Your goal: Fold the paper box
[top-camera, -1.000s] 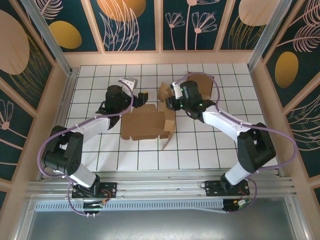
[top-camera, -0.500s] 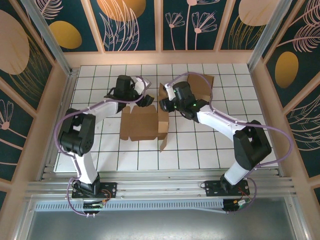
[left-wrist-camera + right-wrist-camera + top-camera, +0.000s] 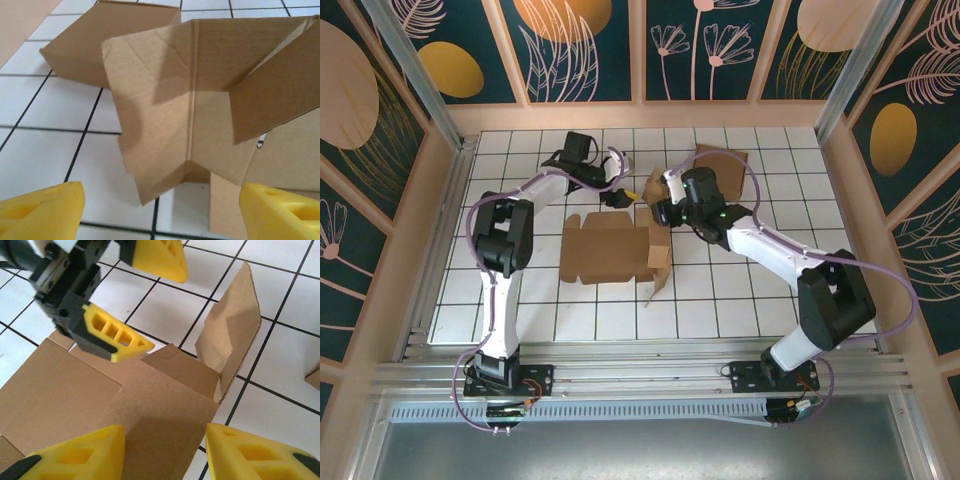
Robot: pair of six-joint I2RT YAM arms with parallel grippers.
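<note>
Fingers [image 3: 115,335] of the left gripper [image 3: 167,312] gape empty beside the paper box [image 3: 605,250]; the right gripper [image 3: 165,435] hovers half-open above it. Early folding, I'd judge: side panels [image 3: 50,390] need raising next.

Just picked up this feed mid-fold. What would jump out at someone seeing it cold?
The half-folded cardboard box lies in the middle of the table, mostly flat, with flaps standing at its right end. Both arms crowd its far right corner with yellow fingers apart. The left gripper faces the raised flaps, and the right gripper hangs over the box's panel.
</note>
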